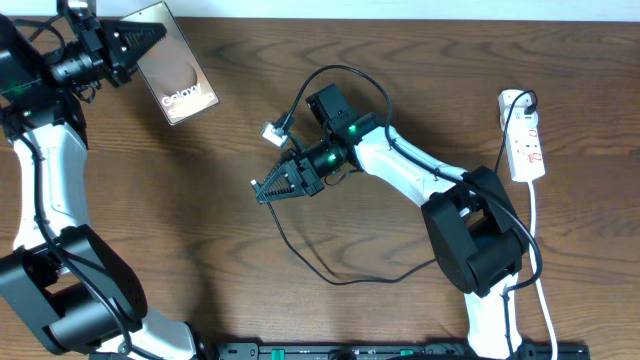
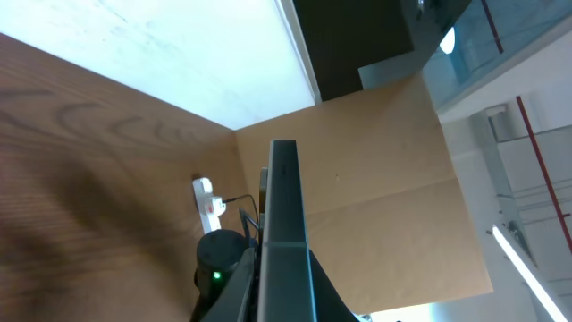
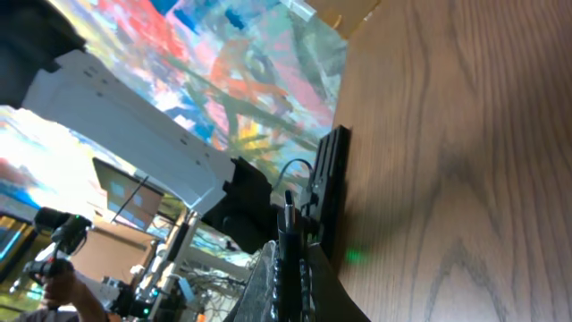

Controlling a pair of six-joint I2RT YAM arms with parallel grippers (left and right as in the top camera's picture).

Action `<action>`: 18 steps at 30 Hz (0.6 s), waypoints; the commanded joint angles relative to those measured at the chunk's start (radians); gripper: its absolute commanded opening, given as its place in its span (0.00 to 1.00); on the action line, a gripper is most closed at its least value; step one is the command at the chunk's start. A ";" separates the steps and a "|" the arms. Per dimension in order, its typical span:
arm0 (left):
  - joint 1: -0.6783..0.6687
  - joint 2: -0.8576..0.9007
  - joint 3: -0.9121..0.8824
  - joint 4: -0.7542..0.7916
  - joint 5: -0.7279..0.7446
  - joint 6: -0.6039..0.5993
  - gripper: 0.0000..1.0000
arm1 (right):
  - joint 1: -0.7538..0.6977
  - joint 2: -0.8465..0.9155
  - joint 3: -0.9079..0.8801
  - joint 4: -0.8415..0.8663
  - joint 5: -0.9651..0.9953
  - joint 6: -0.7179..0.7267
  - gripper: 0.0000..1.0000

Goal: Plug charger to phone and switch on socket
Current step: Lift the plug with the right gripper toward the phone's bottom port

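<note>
The phone point(image 1: 178, 72), a brown slab with white "Galaxy" lettering, is at the far left of the table, and my left gripper point(image 1: 152, 36) is shut on its far edge. In the left wrist view the phone point(image 2: 284, 201) stands edge-on between the jaws. The charger point(image 1: 345, 72) is a thin black cable looping over the table's middle, and its small light plug tip point(image 1: 272, 132) is up by my right gripper. My right gripper point(image 1: 264, 190) is shut, low over the middle. A black strand, apparently the charger point(image 3: 288, 224), is pinched between its fingers. The white socket point(image 1: 525, 140) lies at the far right.
A black plug point(image 1: 529, 110) sits in the socket's far end, and a white lead point(image 1: 535, 230) runs from it toward the front edge. More charger cable point(image 1: 335, 282) loops in front of the right arm. The socket point(image 2: 208, 199) also shows far off in the left wrist view.
</note>
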 commanded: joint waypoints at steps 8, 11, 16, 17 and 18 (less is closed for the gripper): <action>-0.038 -0.024 0.016 0.006 0.025 0.035 0.08 | -0.006 0.001 0.018 0.239 -0.059 0.242 0.01; -0.060 -0.024 0.016 0.006 0.024 0.063 0.07 | -0.006 0.001 0.018 0.352 -0.059 0.338 0.01; -0.084 -0.024 0.016 0.006 0.024 0.113 0.07 | -0.006 0.001 0.018 0.591 -0.059 0.537 0.01; -0.086 -0.024 0.016 0.006 0.024 0.121 0.07 | -0.006 0.001 0.018 0.624 -0.059 0.566 0.01; -0.087 -0.024 0.016 0.006 0.024 0.133 0.07 | -0.007 0.001 0.018 0.682 -0.059 0.615 0.01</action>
